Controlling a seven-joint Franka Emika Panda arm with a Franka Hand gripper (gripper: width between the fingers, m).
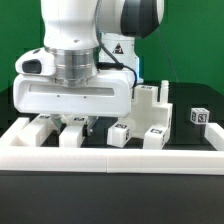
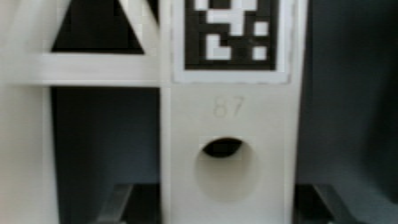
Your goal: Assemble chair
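The chair is in loose white pieces with black-and-white tags. In the exterior view my gripper (image 1: 79, 121) is lowered among pieces lined up behind a low wall; its fingertips show there. In the wrist view a white bar-shaped chair piece (image 2: 228, 110) runs straight between my fingers, with a tag (image 2: 235, 35) at its far end and a dark hole (image 2: 221, 147) nearer my gripper (image 2: 228, 206). Dark fingers (image 2: 146, 200) are at both of its sides, and the gripper is still closing on it.
A long low white barrier wall (image 1: 110, 155) runs along the front. A tall notched chair block (image 1: 150, 104) stands toward the exterior view's right, with a small tagged piece (image 1: 197, 117) beyond it. Another white framed piece (image 2: 89, 66) lies beside the bar.
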